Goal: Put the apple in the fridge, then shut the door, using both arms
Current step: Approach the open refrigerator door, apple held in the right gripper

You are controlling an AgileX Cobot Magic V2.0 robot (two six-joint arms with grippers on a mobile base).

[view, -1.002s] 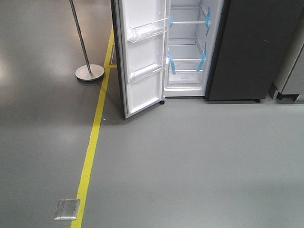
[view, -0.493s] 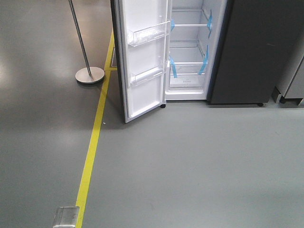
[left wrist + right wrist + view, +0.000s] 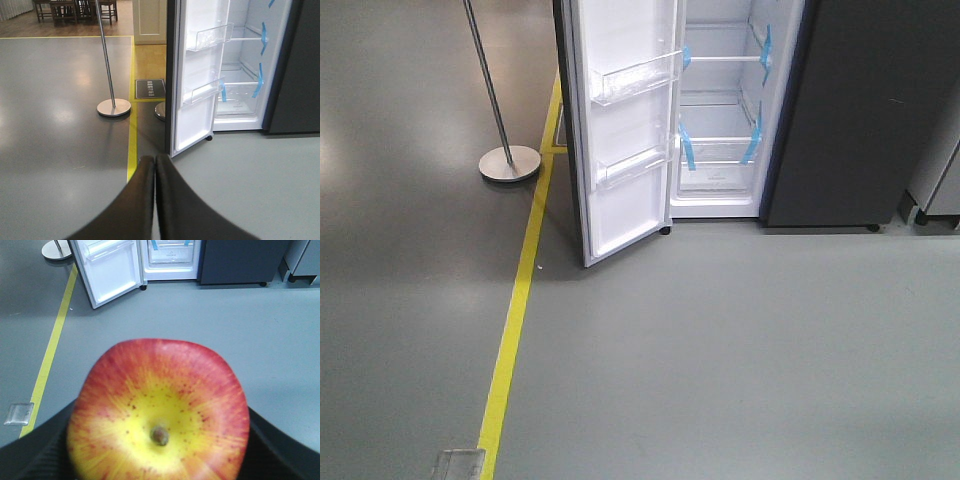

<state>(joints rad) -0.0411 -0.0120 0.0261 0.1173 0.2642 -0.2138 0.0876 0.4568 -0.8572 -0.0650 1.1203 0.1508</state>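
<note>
While the fridge [image 3: 865,110] stands open across the grey floor at about one o'clock in the front view, the apple [image 3: 159,412] is nowhere near it. It sits in the right gripper [image 3: 159,452], well short of the appliance. The right wrist view shows the apple filling the lower frame, red round the rim and yellow about the stem pit, with the dark fingers [image 3: 42,452] pressed against it on both sides.

The left gripper [image 3: 154,165] holds nothing, and its two dark fingers [image 3: 140,200] lie flat against each other with no gap.

The door [image 3: 620,130] is swung wide at twelve o'clock, white inner face towards me, with two clear bins [image 3: 635,80] on it, one above the other. Inside the white lining I see glass shelves [image 3: 720,58] and strips of blue tape [image 3: 687,152] at the shelf ends, and no food that I can make out.

A yellow line [image 3: 515,310] runs along the floor from seven o'clock up towards eleven, passing just left of the door's lower edge. A metal pole on a round base [image 3: 509,163] stands at ten o'clock, left of the line. A small metal floor plate [image 3: 458,465] lies at seven o'clock against the line. A grey cabinet [image 3: 940,170] shows at three o'clock, beside the fridge.
</note>
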